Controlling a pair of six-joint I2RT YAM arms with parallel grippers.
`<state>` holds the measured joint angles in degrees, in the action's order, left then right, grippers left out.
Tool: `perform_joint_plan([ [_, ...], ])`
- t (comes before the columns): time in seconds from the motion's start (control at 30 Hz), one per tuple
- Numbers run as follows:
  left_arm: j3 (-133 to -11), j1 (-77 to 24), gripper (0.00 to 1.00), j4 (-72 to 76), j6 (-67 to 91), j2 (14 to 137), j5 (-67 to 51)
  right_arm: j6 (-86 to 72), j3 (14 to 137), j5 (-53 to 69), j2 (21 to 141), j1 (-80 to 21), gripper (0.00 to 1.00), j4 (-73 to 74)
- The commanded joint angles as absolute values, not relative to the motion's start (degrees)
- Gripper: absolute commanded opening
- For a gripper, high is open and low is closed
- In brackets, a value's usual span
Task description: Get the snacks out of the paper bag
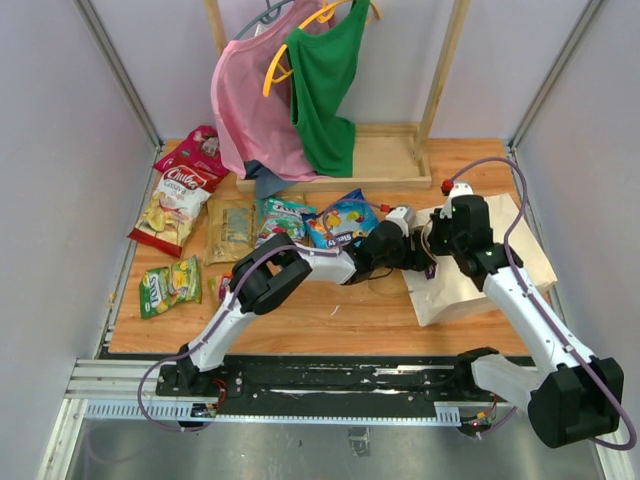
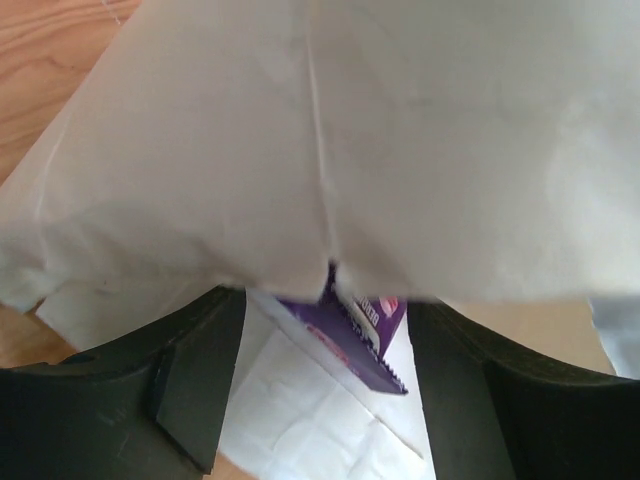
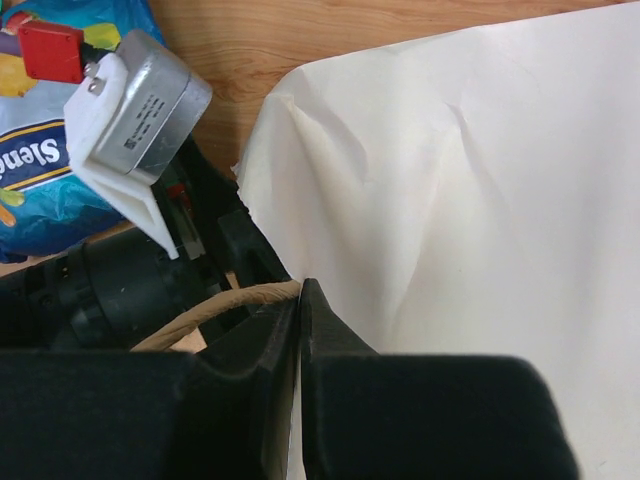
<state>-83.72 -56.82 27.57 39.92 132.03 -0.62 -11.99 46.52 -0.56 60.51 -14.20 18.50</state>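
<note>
Where lettering is legible, the blue packet (image 3: 30,190) reads "Slen". The left fingers (image 2: 190,385) stand wide apart, flanking a purple packet (image 2: 355,335) under the edge of the paper bag (image 3: 480,200) on the worktop (image 3: 300,40); contact cannot be told. The right fingers (image 3: 250,350) are closed on the twisted handle (image 3: 230,303).

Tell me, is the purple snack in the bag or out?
Mostly in: the purple snack peeks from under the paper bag edge.

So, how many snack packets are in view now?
8. Seven lie on the table: dark red packet, red-and-white packet, tan packet, teal packet, blue packet, yellow-green packet, small red-and-yellow packet. A purple packet shows inside the paper bag. More may be hidden.
</note>
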Motion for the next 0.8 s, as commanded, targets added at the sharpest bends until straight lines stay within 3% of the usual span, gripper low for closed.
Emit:
perform_joint_plan([
  [0.0, -87.5, -57.2, 0.70, 24.2, 38.8, 135.0, -0.1, -12.7, 45.3, -1.0, 59.6, -13.7, 0.05, 18.1],
  [0.17, -90.8, -57.3, 0.63, 20.5, 37.3, 136.7, 1.9, -12.6, 45.1, -0.5, 59.5, -13.7, 0.05, 17.7],
  [0.37, -90.4, -57.7, 0.36, 19.6, 36.7, 137.6, 2.8, -12.6, 45.2, -0.5, 59.2, -13.7, 0.05, 17.7],
  [0.5, -89.4, -57.7, 0.28, 20.0, 36.8, 137.4, 3.0, -12.7, 45.0, -0.4, 59.4, -13.6, 0.04, 17.6],
  [0.67, -87.4, -57.7, 0.02, 20.8, 36.9, 135.5, 3.7, -12.7, 45.2, -1.0, 59.2, -13.6, 0.04, 17.7],
  [0.77, -83.9, -57.7, 0.01, 22.7, 36.9, 132.8, 4.0, -12.8, 45.3, -1.5, 59.1, -13.7, 0.04, 17.6],
])
